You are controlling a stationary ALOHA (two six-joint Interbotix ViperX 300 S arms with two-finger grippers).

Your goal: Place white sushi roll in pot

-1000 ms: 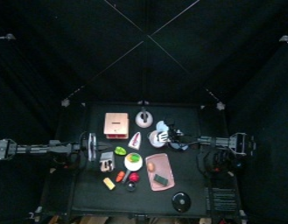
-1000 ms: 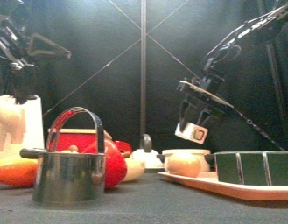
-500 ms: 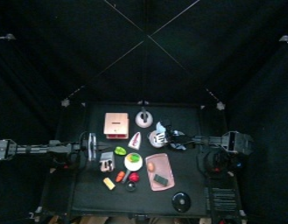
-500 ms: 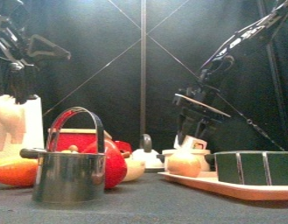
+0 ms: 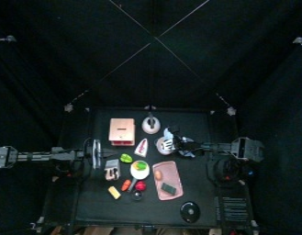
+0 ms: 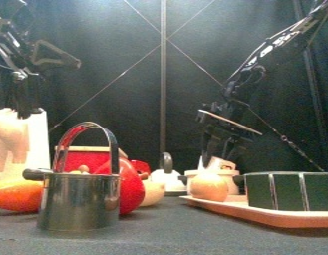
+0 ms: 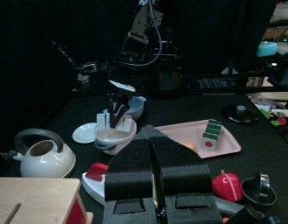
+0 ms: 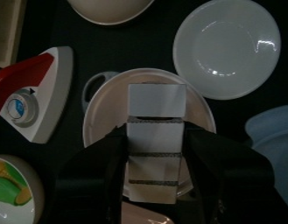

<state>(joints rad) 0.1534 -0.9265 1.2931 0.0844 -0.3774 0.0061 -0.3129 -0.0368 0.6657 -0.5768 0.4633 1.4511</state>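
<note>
Pinching the white sushi roll (image 8: 158,109), long axis roughly level, right end effector (image 8: 158,136) hangs over the pot (image 8: 102,98).

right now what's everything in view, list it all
white sushi roll: 1, white, in right claw above pot
pot: 1, cream, mid table
plate: 1, white, beside pot
pink board: 1, pink, front right
dark piece: 1, on pink board
metal kettle: 1, silver, front left
white kettle: 1, back middle
box: 1, pink, back left
other small food pieces: several, front left, too small to tell
right claw: black, gripping roll
left claw: black, shut, resting left
</note>
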